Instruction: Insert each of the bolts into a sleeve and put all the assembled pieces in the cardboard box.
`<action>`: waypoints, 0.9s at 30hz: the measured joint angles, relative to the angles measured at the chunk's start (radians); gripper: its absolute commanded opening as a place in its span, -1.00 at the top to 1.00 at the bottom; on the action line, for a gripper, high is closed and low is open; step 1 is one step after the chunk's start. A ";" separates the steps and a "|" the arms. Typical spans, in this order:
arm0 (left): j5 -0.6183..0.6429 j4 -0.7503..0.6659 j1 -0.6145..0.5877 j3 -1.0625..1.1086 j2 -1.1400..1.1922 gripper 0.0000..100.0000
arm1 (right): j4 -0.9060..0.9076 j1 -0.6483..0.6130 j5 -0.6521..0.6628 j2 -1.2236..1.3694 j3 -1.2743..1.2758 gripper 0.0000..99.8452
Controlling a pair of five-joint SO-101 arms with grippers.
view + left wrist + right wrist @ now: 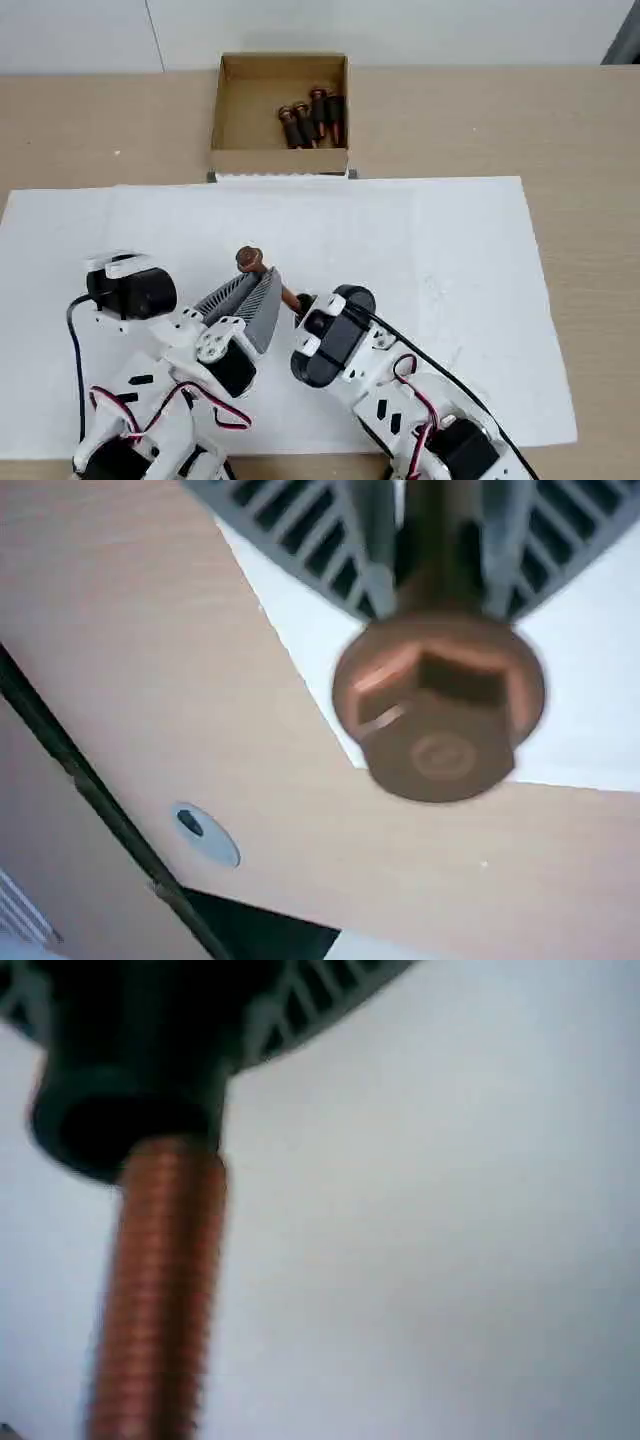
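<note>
Clamping left pincer (258, 278): I read its jaws as narrow, closed on the bolt (249, 259) shaft; the hex head pokes just past the fingertips
Bolt thread: slants rightward from that pincer into the sleeve's mouth
Right pincer (303, 305): closed on the black sleeve (110, 1120)
Cardboard box (280, 160): beyond both arms; assembled pieces (312, 118) lie in its right half

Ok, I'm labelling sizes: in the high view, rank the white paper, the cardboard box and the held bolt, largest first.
Largest to smallest:
1. white paper
2. cardboard box
3. held bolt
No close calls.
</note>
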 measured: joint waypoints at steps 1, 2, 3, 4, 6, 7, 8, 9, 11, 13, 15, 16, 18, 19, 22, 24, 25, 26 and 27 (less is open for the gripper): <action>0.000 0.000 0.000 0.000 0.000 0.99 | -0.002 0.000 0.002 0.000 0.000 0.99; 0.000 0.000 0.000 0.000 0.000 0.99 | -0.002 0.000 0.003 0.000 0.000 0.99; 0.000 0.000 0.000 0.000 0.000 0.99 | -0.003 0.000 0.003 0.000 0.000 0.99; 0.000 0.000 0.000 0.000 0.000 0.99 | -0.003 0.000 0.003 0.000 0.000 0.99; 0.000 0.000 0.000 0.000 0.000 0.99 | -0.003 0.000 0.003 0.000 0.000 0.99; 0.002 0.000 0.000 0.000 0.000 0.99 | -0.003 -0.008 0.003 0.000 0.000 0.99; 0.009 0.000 0.000 0.000 0.000 0.99 | -0.003 -0.017 0.003 0.000 0.000 0.99; 0.020 0.000 0.000 0.000 0.000 0.99 | -0.003 -0.029 0.003 0.000 0.000 0.99; 0.029 -0.002 0.000 0.012 0.000 0.99 | -0.003 -0.043 0.003 0.000 0.000 0.99; 0.034 -0.006 0.000 0.028 0.000 0.99 | -0.003 -0.046 0.003 0.000 0.000 0.99; 0.034 -0.006 0.000 0.029 0.000 0.99 | -0.003 -0.048 0.003 0.000 0.000 0.99; 0.034 -0.006 0.000 0.029 0.000 0.99 | -0.003 -0.049 0.003 0.000 0.000 0.99; 0.028 -0.006 0.000 0.029 0.000 0.99 | -0.003 -0.049 0.003 0.000 0.000 0.99; 0.015 -0.005 0.000 0.029 0.000 0.99 | -0.003 -0.049 0.003 0.000 0.000 0.99; -0.015 0.023 0.003 0.028 0.000 0.99 | -0.003 -0.052 0.003 0.002 0.000 0.99; -0.035 0.061 0.029 0.026 -0.002 0.99 | -0.003 -0.052 0.003 0.002 0.002 0.99; -0.044 0.084 0.049 0.028 -0.002 0.99 | -0.003 -0.049 0.003 0.002 0.002 0.99; -0.051 0.109 0.068 0.029 -0.002 0.99 | -0.003 -0.049 0.003 0.002 0.002 0.99; -0.052 0.133 0.092 0.031 -0.002 0.99 | -0.003 -0.049 0.003 0.002 0.002 0.99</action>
